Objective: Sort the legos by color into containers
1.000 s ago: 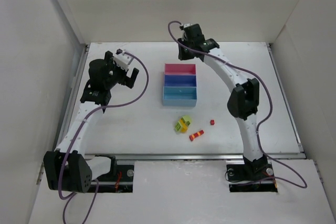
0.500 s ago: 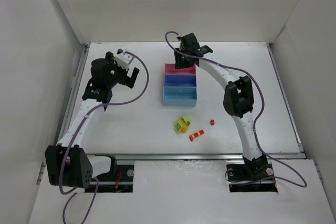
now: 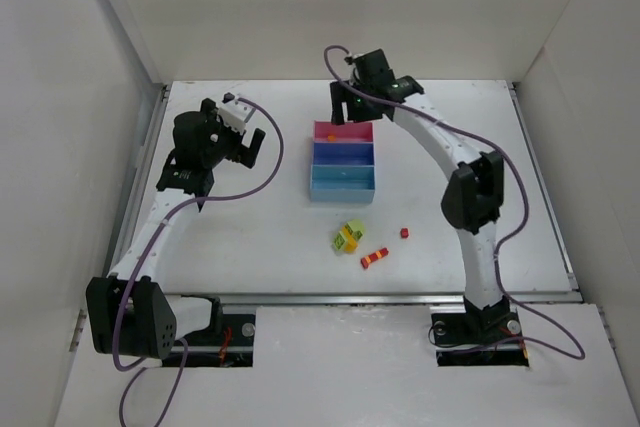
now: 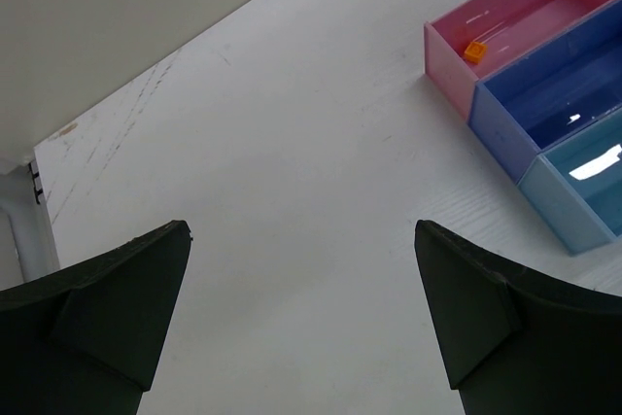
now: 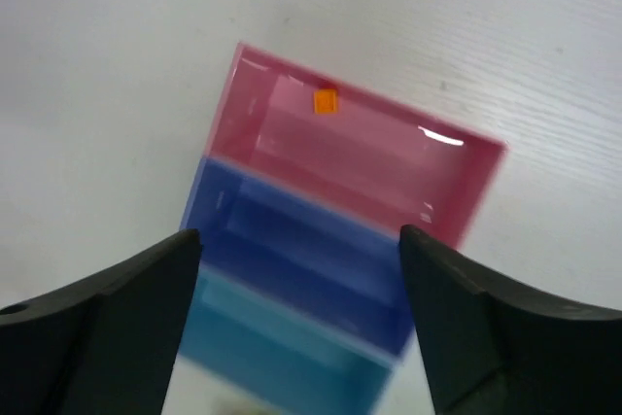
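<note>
Orange brick (image 5: 326, 101) now lies in the pink bin (image 5: 465, 203), newly released; our right gripper (image 5: 299, 238) hovers above it, spread wide and empty. Our left gripper (image 4: 301, 230) is likewise wide and holds nothing, while the yellow-green cluster (image 3: 348, 236) and small red brick (image 3: 403, 232) wait on the counter (image 3: 250, 237).

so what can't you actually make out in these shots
- Yellow-green lego, top view: too small to tell one brick from several; only a blurred bit at the bottom edge of the right wrist view.
- Red and yellow piece, top view: too small to count its bricks.
- Light blue bin, right wrist view: blurred, cut off by the bottom edge; left wrist view cuts it at the right edge.
- Orange brick: studs too small in every view.
</note>
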Tool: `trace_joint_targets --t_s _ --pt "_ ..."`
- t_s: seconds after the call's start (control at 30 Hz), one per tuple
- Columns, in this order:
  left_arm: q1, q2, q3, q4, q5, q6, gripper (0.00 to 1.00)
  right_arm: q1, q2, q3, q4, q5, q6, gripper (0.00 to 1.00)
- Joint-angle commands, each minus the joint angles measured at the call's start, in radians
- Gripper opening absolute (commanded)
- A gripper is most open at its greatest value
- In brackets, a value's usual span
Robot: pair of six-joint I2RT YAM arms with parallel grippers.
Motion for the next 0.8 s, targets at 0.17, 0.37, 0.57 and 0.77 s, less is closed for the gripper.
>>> trace_joint_targets --t_s 0.17,0.37,0.57,0.77 --pt "-0.003 -0.048 -0.043 0.133 -0.032 -0.052 1.00 -0.066 -0.557 -0.545 -0.220 0.123 0.089 1.00" --pt "-0.003 -0.077 -0.069 0.160 0.047 -0.116 1.00 -0.067 -0.770 -0.945 -0.211 0.172 0.228 0.65" --pt "-0.003 -0.097 -0.078 0.111 0.233 -0.112 1.00 -0.076 -0.811 -1.157 -0.062 0.074 0.238 0.59" --pt "-0.003 -0.128 -0.121 0.121 0.189 -0.112 1.00 -0.067 -0.714 -1.226 0.071 0.054 0.218 0.58"
